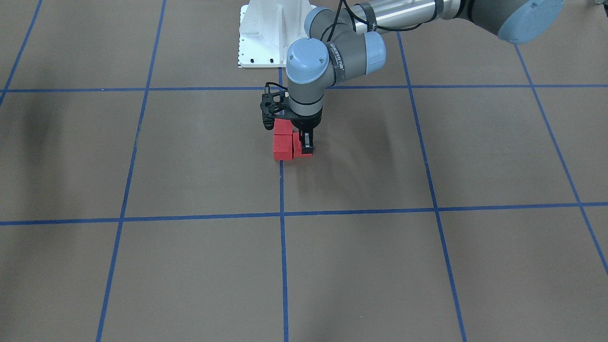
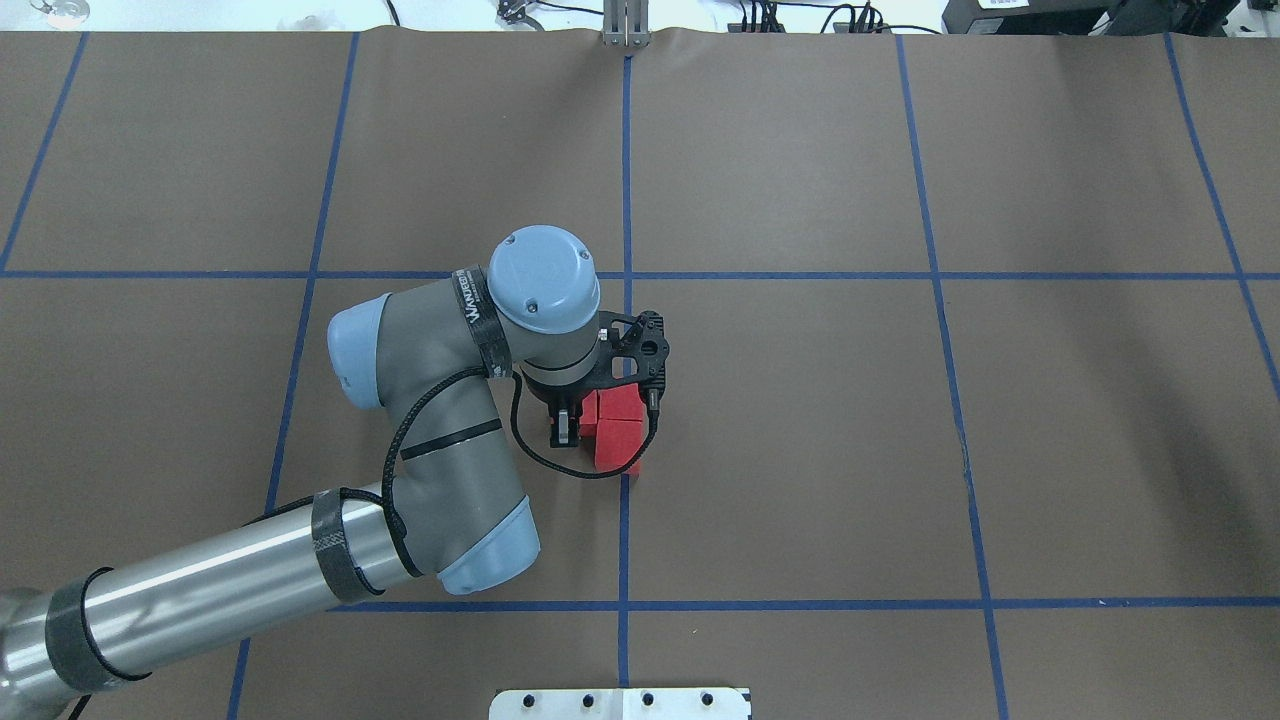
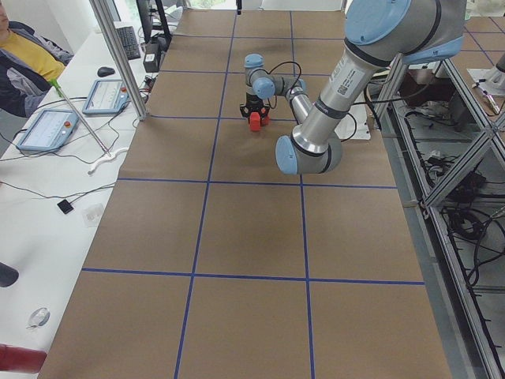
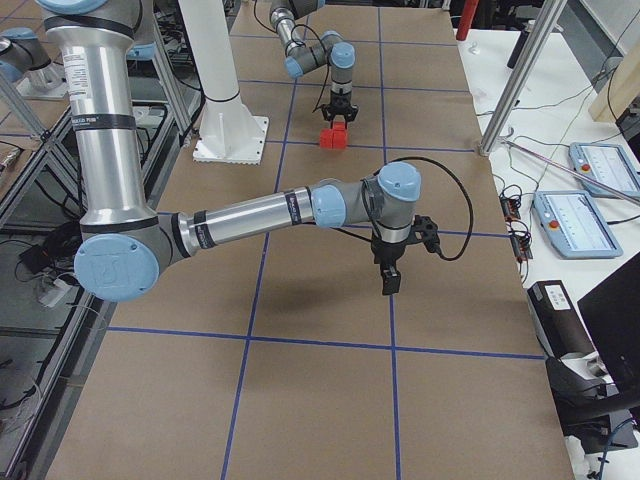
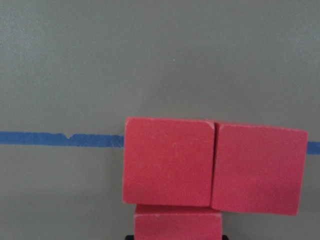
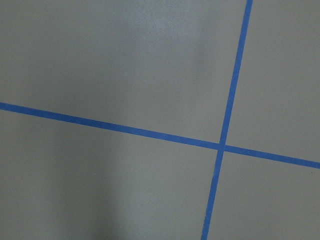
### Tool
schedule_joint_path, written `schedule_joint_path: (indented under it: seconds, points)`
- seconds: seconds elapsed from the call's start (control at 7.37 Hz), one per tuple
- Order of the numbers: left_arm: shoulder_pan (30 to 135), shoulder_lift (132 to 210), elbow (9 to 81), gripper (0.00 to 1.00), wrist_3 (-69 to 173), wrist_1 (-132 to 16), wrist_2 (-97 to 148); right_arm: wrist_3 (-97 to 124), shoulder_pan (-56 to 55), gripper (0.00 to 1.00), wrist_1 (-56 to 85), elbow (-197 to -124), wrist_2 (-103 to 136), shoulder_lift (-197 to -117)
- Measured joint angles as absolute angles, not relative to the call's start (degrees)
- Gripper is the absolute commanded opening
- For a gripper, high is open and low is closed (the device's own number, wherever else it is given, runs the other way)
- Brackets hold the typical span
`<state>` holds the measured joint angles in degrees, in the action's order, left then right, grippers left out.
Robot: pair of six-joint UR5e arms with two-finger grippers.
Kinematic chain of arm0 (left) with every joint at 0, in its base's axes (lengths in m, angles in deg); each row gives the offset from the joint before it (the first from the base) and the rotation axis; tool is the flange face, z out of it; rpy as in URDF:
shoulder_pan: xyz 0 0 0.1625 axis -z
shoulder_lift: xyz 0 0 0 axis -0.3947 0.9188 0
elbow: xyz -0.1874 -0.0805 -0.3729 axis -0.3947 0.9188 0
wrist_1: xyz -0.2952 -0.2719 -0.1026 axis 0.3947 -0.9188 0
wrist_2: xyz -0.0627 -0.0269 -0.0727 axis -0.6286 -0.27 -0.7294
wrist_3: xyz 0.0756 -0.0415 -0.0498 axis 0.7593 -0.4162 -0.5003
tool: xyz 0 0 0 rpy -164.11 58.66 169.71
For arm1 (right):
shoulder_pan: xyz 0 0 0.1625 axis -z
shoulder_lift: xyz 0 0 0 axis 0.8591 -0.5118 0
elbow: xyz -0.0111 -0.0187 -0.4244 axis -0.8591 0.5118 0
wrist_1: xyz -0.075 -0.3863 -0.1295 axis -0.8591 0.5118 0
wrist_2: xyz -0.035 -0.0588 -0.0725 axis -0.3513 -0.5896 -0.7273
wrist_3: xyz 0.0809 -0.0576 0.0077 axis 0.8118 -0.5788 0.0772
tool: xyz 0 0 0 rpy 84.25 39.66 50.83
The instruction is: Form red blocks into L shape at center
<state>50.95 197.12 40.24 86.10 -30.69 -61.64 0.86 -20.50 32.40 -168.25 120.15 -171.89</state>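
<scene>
The three red blocks (image 1: 283,142) touch in an L at the brown center (image 2: 800,430), lying on a blue tape line (image 2: 624,540). In the left wrist view, the third block (image 5: 177,222) sits at six o'clock of the left cube, and the left gripper (image 1: 308,142) is opening to release it. In the overhead view, the white base (image 2: 620,703) lies at six o'clock. The right gripper (image 4: 388,280) hangs well apart; I cannot tell whether it is spread or closed. A person (image 3: 20,55) sits by the side desk.
</scene>
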Motion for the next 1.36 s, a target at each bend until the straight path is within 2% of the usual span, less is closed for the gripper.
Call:
schedule_joint_path:
  seconds: [0.14,0.27,0.41,0.95,1.36]
  points:
    - [50.95,197.12,40.24,0.76,86.06,-30.69,-61.66,0.86,-20.50,1.00,32.40,-168.25,120.15,-171.91]
    - [50.98,197.12,40.25,0.92,86.03,-30.70,-61.70,0.86,-20.50,1.00,32.39,-168.25,120.13,-171.90]
    - [51.03,197.12,40.42,0.99,85.98,-30.70,-61.72,0.86,-20.50,1.00,32.40,-168.25,120.12,-171.89]
    - [54.42,195.79,45.91,0.99,86.03,-30.29,-61.83,0.86,-20.50,1.00,32.40,-168.17,120.14,-171.92]
    - [63.25,188.08,47.68,1.00,82.49,-30.11,-63.66,0.86,-20.50,1.00,32.40,-168.16,120.11,-172.13]
